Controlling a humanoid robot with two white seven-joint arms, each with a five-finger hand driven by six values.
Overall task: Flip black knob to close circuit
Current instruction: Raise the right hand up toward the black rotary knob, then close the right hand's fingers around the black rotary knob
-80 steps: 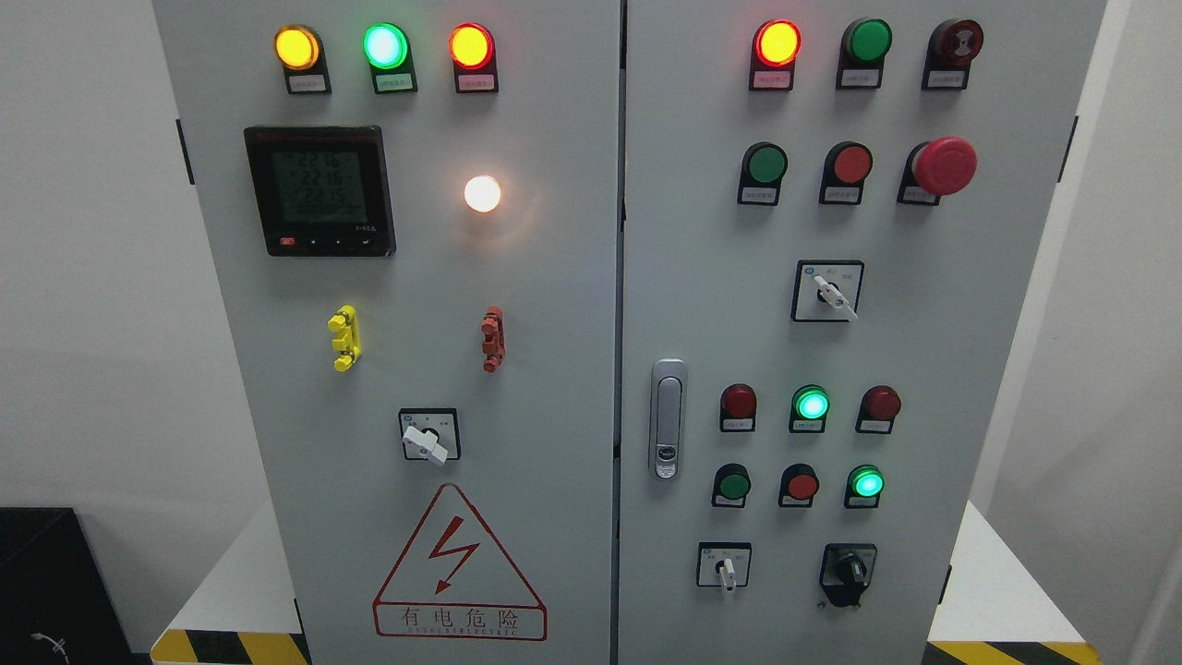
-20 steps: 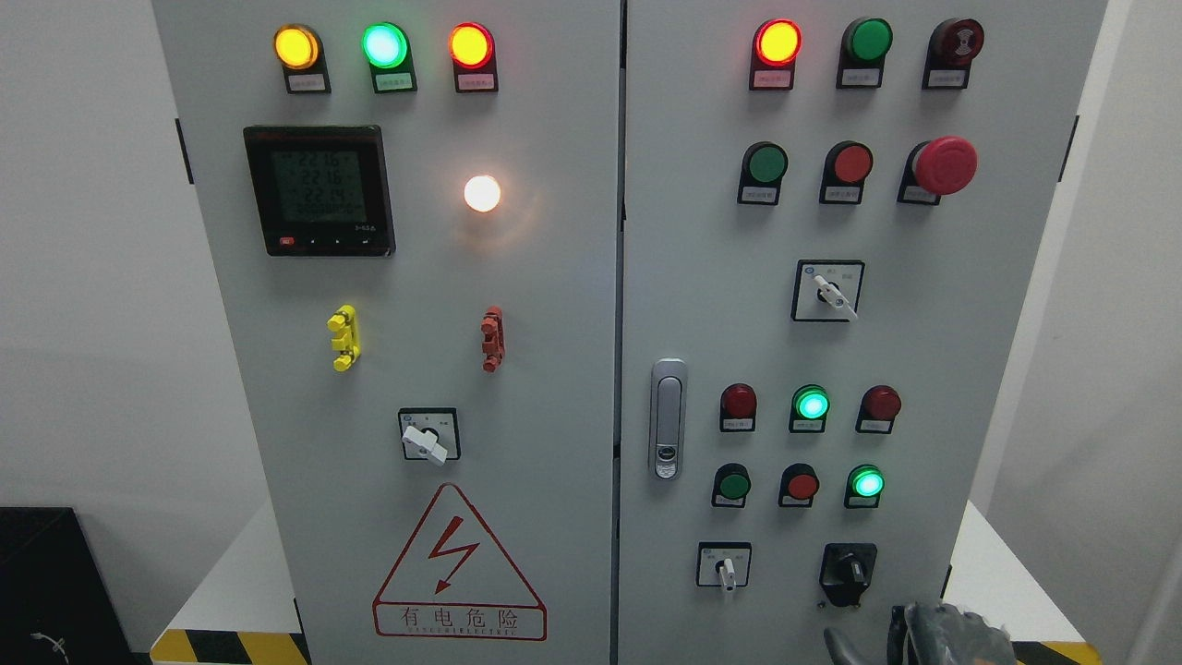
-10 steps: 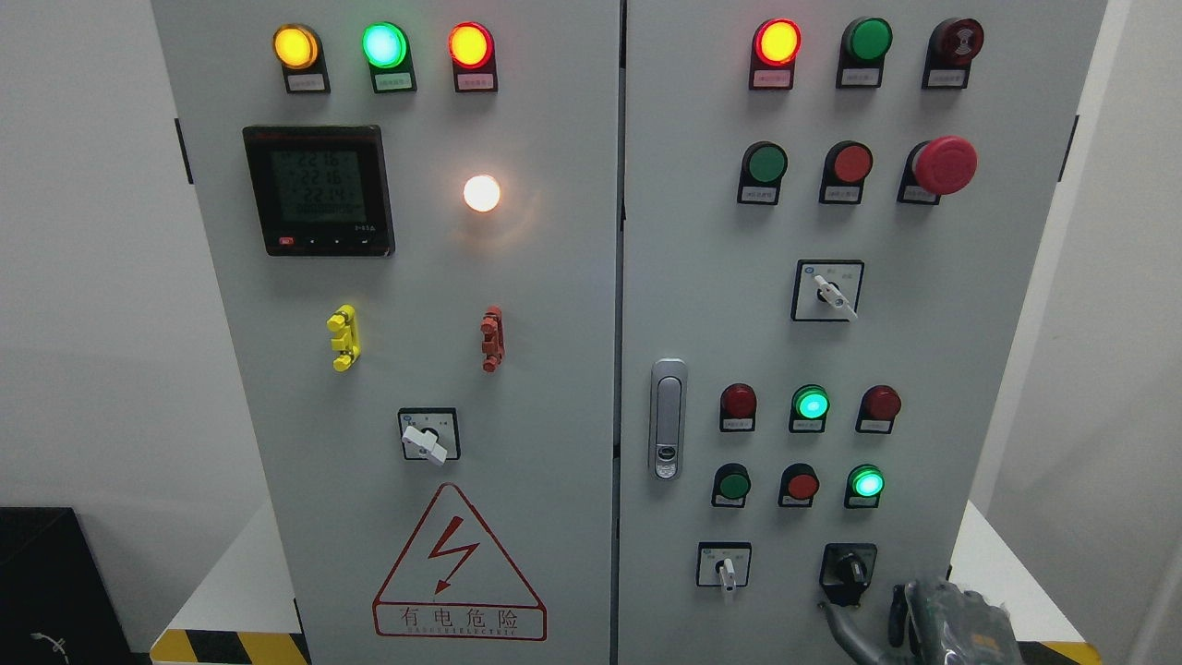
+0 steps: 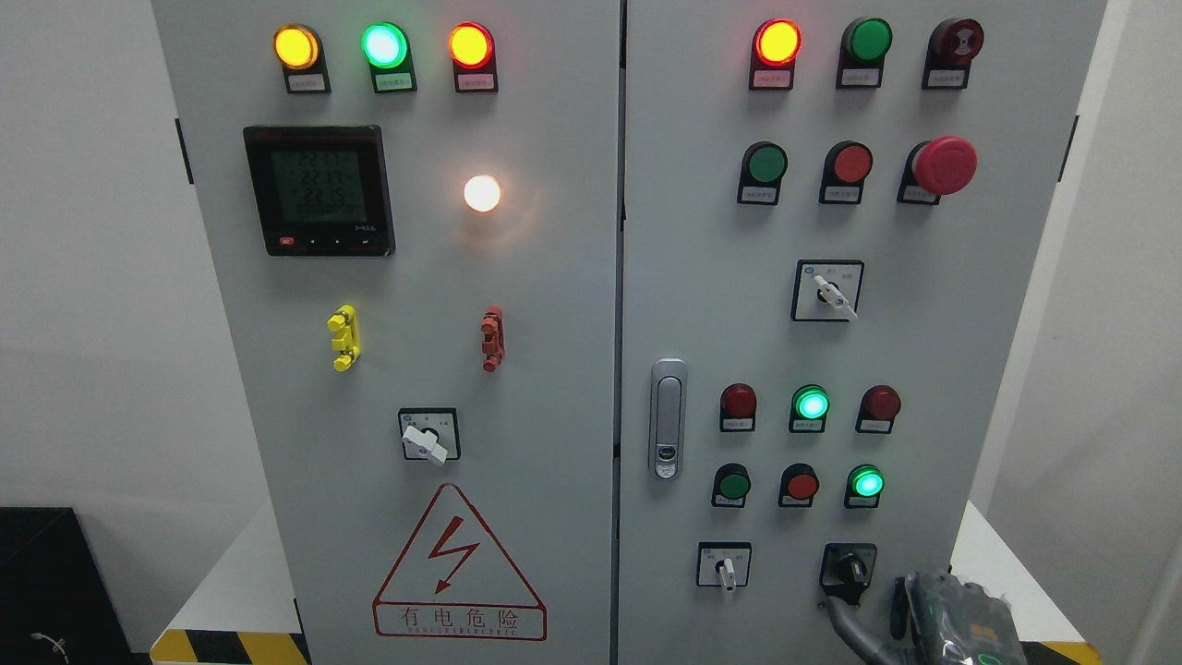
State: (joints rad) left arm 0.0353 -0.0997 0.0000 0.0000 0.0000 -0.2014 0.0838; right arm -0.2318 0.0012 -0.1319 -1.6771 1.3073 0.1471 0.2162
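Up from the bottom edge comes the right hand [image 4: 923,614], fingers spread and holding nothing, one fingertip at the black knob [image 4: 850,571] low on the right cabinet door [image 4: 933,369]. One black knob, three white selector switches [image 4: 836,296]; its handle stands near upright, tipped slightly right.

Upper left of the frame, a meter [image 4: 319,190] glows beside a white lamp [image 4: 482,193]; a red mushroom button [image 4: 944,165] sits upper right, a door latch [image 4: 667,418] at centre, and a warning triangle [image 4: 459,566] at lower left, beneath a white selector [image 4: 427,441]
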